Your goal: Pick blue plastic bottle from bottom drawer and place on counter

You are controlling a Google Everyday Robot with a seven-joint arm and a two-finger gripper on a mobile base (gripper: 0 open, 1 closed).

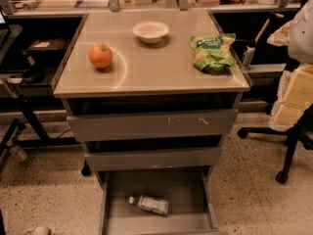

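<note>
The blue plastic bottle lies on its side on the floor of the open bottom drawer, white cap pointing left. The drawer is pulled out at the foot of the cabinet. The tan counter is the cabinet's top, above the drawers. The gripper is in view at the right edge.
On the counter stand an orange fruit at left, a white bowl at the back, and a green snack bag at right. Two upper drawers are slightly open. An office chair base stands at right, a desk leg at left.
</note>
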